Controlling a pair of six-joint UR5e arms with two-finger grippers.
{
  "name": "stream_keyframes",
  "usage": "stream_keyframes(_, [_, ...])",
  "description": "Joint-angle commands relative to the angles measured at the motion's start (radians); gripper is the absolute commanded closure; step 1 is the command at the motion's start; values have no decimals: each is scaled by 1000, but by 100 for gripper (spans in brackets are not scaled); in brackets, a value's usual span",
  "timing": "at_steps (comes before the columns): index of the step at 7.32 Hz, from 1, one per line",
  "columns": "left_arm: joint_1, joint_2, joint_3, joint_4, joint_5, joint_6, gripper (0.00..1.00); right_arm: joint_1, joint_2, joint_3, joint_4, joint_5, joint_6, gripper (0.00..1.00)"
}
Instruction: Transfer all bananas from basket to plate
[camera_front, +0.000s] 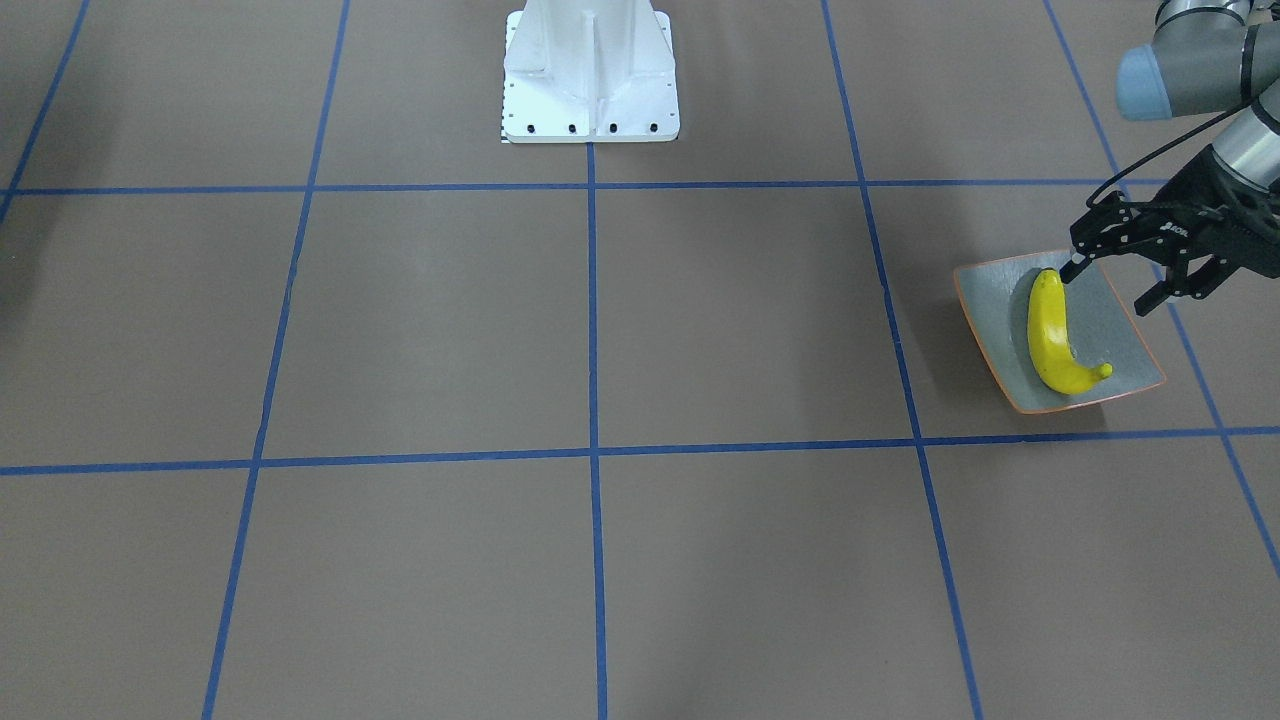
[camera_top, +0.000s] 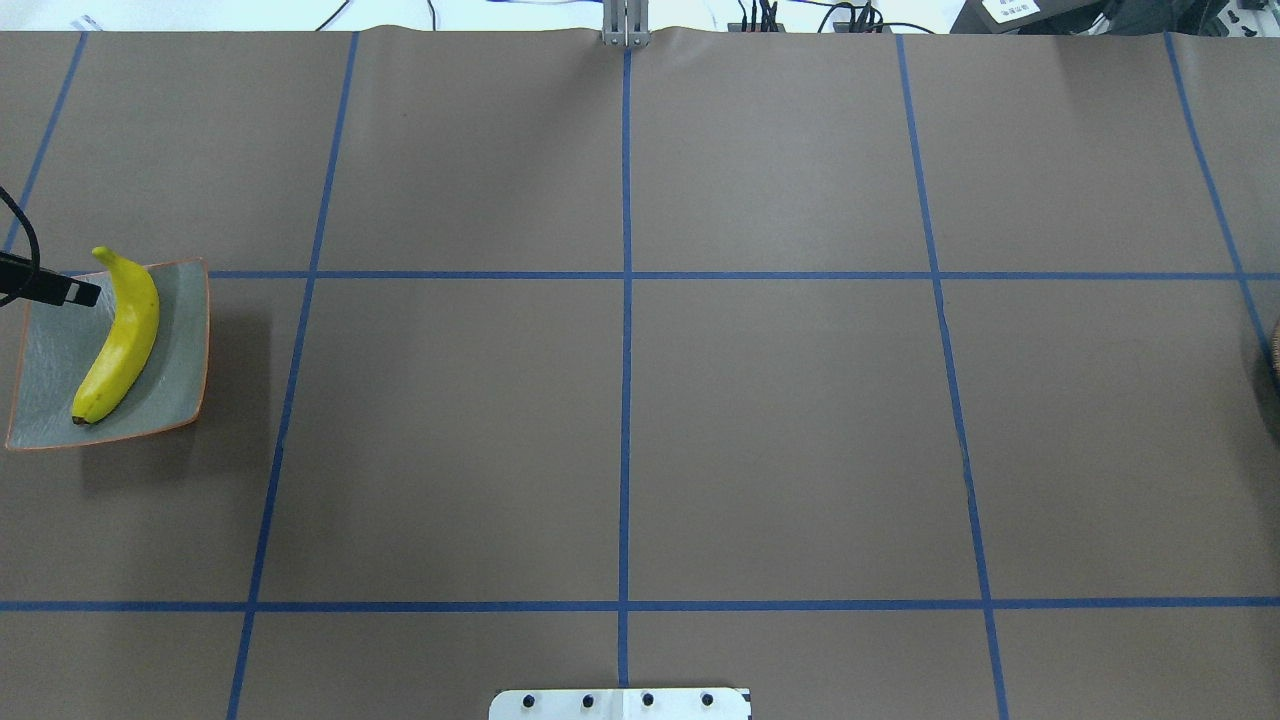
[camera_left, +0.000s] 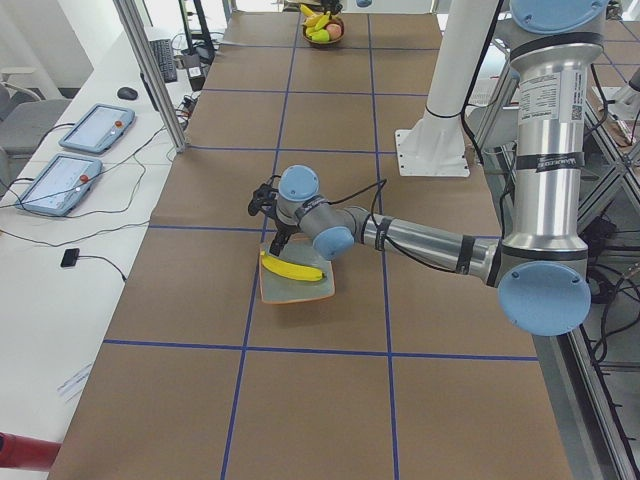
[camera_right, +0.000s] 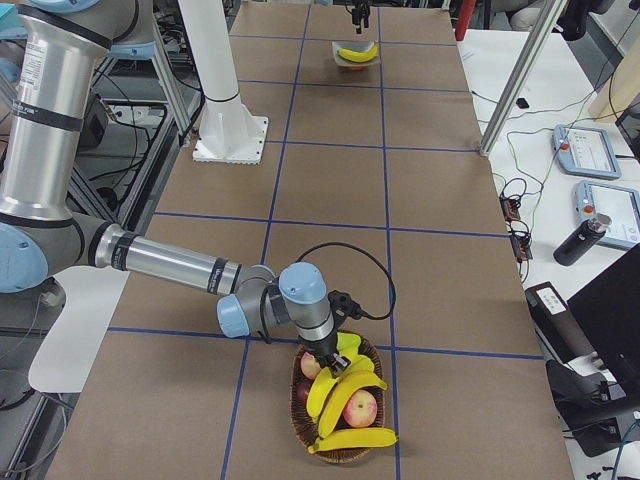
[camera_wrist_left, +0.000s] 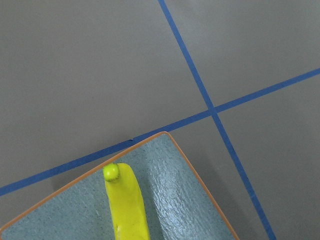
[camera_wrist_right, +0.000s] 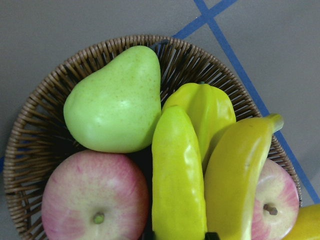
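A woven wicker basket (camera_wrist_right: 31, 122) holds smooth, waxy bananas (camera_wrist_right: 177, 175); the plate (camera_wrist_left: 172, 195) looks glazed and finely textured.

Front-facing and overhead cameras: steep, from opposite sides; both catch white metal robot base (camera_front: 590, 90) and square grey-green orange-rimmed plate (camera_front: 1110, 330). Side cameras look along brown blue-taped counter (camera_left: 320, 400) from either end. Wrist cameras close: left over plate, right over round wicker basket (camera_wrist_right: 30, 125).

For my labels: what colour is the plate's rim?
Orange, thin, around the grey-green plate; the left wrist-mounted view shows it best.
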Motion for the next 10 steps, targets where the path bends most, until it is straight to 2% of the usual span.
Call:
stream_keyframes(1, [0, -8, 2, 0, 0, -3, 0, 39, 4, 178, -240, 3, -1, 100])
stream_keyframes(2, [0, -8, 2, 0, -2, -3, 0, 39, 26, 233, -332, 11, 16, 100])
stream_keyframes(3, [0, -8, 2, 0, -2, -5, 0, 39, 92, 244, -417, 41, 43, 100])
stream_keyframes(4, [0, -9, 2, 0, -2, -6, 0, 39, 176, 232, -463, 68, 164, 100])
stream_keyframes(6, [0, -18, -1, 0, -2, -11, 0, 33, 298, 223, -479, 79, 432, 100])
stream_keyframes(8, [0, -57, -7, -1, 0, -64, 0, 15, 376, 227, -470, 211, 712, 100])
stream_keyframes(10, [2, -167, -14, -4, -3, -225, 0, -54, 447, 275, -462, 261, 1030, 100])
